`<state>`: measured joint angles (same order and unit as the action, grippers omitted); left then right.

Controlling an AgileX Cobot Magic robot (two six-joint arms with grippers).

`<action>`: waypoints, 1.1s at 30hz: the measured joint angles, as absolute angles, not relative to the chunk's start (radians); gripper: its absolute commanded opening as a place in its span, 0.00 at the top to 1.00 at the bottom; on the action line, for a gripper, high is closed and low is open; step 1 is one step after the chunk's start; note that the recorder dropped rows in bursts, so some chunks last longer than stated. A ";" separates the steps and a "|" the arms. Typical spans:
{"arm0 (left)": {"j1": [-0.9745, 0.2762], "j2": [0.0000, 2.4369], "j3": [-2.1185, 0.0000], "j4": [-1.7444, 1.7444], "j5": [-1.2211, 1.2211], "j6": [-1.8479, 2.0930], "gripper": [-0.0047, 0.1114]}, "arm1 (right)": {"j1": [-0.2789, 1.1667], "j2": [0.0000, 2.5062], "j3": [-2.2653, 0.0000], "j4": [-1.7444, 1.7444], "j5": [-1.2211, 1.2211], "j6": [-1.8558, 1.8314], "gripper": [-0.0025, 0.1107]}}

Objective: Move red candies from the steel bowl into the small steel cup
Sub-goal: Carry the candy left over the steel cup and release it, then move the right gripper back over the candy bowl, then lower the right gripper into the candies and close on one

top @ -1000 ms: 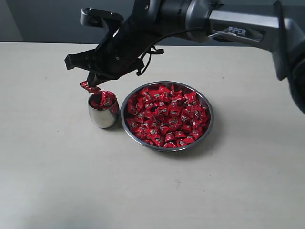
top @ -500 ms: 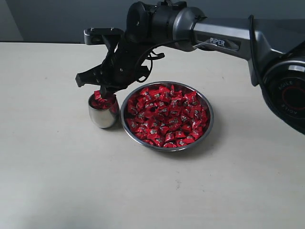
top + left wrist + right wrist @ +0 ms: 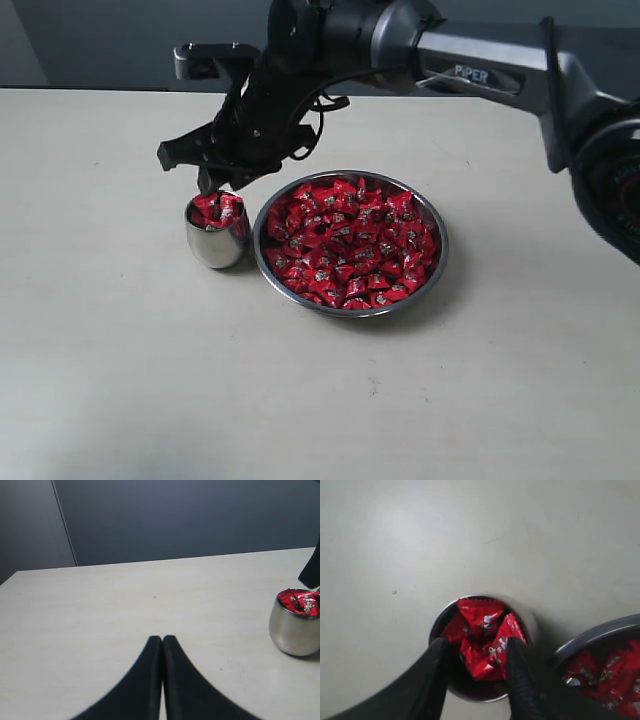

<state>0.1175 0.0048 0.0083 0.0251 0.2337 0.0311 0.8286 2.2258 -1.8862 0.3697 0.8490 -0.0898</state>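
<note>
The exterior view shows the pale worktop bare and wide in front of and to the left of the small steel cup, which stands just left of the steel bowl with a narrow gap between their rims. Red candies fill the bowl almost to its edge, and more of them are heaped to the top of the cup. The right arm reaches across from the right, and the right gripper hangs just above the cup. The left wrist view alone shows the left gripper, its two fingers pressed together with nothing between them, high over open worktop that runs back to a dark wall; the cup stands well apart at the side. The right wrist view looks straight down into the cup: the right gripper's fingers are spread apart, one over each side of the rim, with the wrapped candies lying loose in the cup between them and none pinched. The bowl's rim curves in beside the cup.
</note>
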 measured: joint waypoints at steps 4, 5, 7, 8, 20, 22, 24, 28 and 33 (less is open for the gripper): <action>0.117 0.005 0.008 0.025 0.234 0.031 0.96 | 0.829 2.136 -1.886 0.234 0.896 -0.039 0.64; 0.117 0.005 0.008 0.025 0.234 0.031 0.96 | 0.829 2.124 -1.886 0.199 0.910 -0.022 0.64; 0.117 0.005 0.008 0.025 0.234 0.031 0.96 | 0.799 2.103 -1.886 0.128 0.970 0.016 0.64; 0.117 0.005 0.008 0.025 0.234 0.031 0.96 | 0.761 2.102 -1.886 0.114 1.008 0.025 0.64; 0.117 0.005 0.008 0.025 0.234 0.031 0.96 | 0.569 2.132 -1.703 0.410 0.917 -0.089 0.64; 0.117 0.005 0.008 0.025 0.234 0.031 0.96 | 0.573 2.151 -1.703 0.470 0.889 -0.111 0.64; 0.117 0.005 0.008 0.025 0.234 0.031 0.96 | 0.573 2.168 -1.703 0.495 0.862 -0.115 0.64; 0.117 0.005 0.008 0.025 0.234 0.031 0.96 | 0.573 2.212 -1.703 0.528 0.827 -0.128 0.64; 0.117 0.005 0.008 0.025 0.234 0.031 0.96 | 0.573 2.248 -1.714 0.544 0.815 -0.150 0.64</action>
